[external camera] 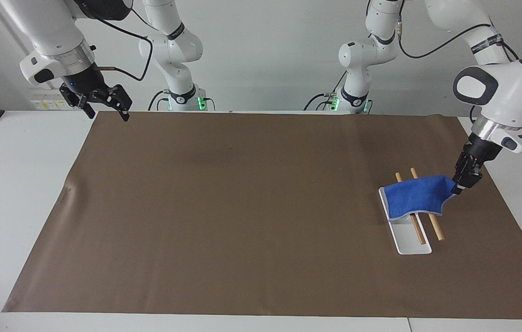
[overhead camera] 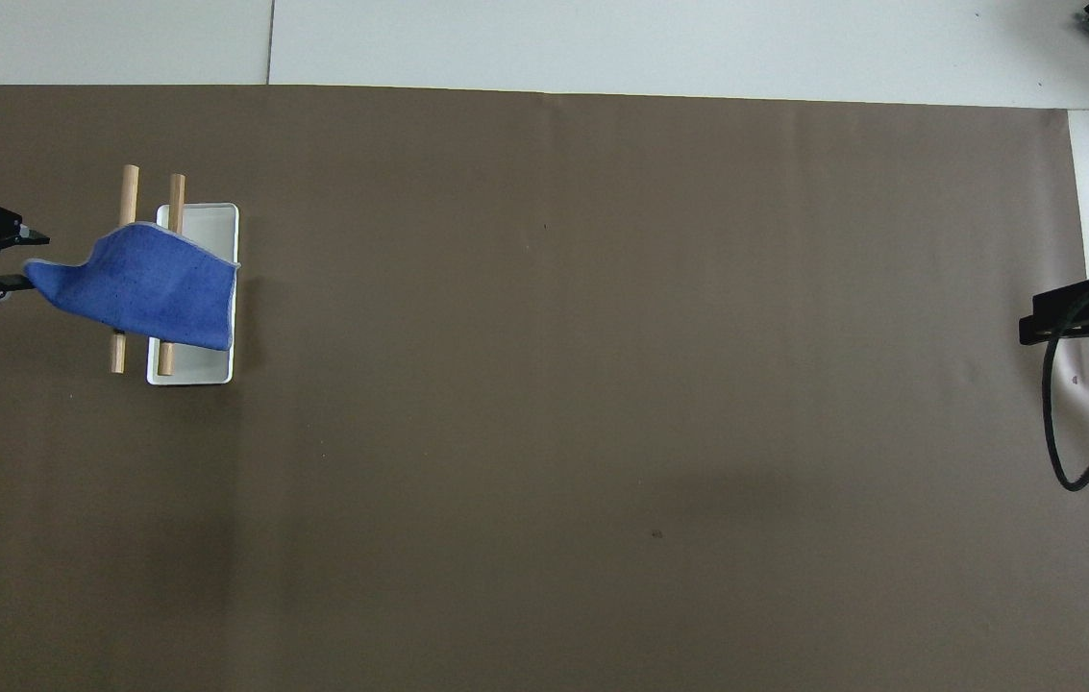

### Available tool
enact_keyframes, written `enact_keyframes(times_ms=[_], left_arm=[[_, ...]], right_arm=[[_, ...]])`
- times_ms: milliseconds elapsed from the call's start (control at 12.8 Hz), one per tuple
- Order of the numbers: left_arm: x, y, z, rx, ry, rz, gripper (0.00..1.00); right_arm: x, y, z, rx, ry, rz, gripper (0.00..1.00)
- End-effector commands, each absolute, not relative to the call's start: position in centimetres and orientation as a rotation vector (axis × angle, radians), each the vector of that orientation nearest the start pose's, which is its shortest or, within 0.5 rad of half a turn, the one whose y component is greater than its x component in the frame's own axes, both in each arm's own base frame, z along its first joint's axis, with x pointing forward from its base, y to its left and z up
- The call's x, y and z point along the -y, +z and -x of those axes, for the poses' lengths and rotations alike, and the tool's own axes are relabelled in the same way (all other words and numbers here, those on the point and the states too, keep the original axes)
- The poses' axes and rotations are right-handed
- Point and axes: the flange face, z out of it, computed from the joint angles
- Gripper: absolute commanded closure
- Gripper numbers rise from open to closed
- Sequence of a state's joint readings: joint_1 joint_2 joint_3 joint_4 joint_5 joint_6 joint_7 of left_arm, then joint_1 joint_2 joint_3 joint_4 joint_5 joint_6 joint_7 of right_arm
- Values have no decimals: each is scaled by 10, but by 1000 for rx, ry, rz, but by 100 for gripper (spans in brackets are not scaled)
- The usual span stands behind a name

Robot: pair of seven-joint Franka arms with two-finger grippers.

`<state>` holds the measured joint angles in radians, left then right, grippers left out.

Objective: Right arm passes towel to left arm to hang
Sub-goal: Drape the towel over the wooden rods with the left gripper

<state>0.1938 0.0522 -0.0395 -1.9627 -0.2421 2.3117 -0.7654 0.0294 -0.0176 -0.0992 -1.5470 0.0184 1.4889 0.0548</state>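
Jaws of left gripper [overhead camera: 20,259] parted beside small bright-blue terry towel [external camera: 419,198] draped over two wooden rods [external camera: 434,227]; right gripper [external camera: 104,108] open, waiting; hanging apparently done.

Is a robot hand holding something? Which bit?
Nothing is gripped. The left gripper stands open at the blue towel's corner; the towel lies draped over the wooden rods. The right gripper is open, empty.
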Motion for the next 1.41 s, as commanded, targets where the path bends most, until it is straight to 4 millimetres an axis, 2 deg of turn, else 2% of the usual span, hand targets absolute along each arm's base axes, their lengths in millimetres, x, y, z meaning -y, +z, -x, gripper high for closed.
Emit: enact_keyframes(times_ms=[0, 392, 549, 705, 862, 940, 1019, 1332], left_arm=[[-88, 484, -587, 1714, -364, 2947, 0], [-88, 485, -586, 1718, -363, 2945, 0], [-85, 495, -582, 1711, -366, 2952, 0], [-66, 512, -573, 1664, -335, 2986, 0], [-36, 523, -561, 1573, -209, 3032, 0], [-21, 529, -557, 1536, -186, 3052, 0], [-9, 536, -554, 1501, -195, 3074, 0], [35, 537, -543, 1290, -80, 3100, 0]], right_arm=[[38, 638, -531, -169, 54, 3105, 0], [40, 636, -517, -174, 28, 3100, 0], [39, 633, -516, -172, 9, 3099, 0], [35, 637, -521, -180, -23, 3107, 0], [36, 637, -521, -183, -26, 3107, 0], [32, 636, -522, -171, -23, 3107, 0], [36, 636, -521, -185, -23, 3105, 0], [48, 635, -519, -213, -14, 3099, 0]])
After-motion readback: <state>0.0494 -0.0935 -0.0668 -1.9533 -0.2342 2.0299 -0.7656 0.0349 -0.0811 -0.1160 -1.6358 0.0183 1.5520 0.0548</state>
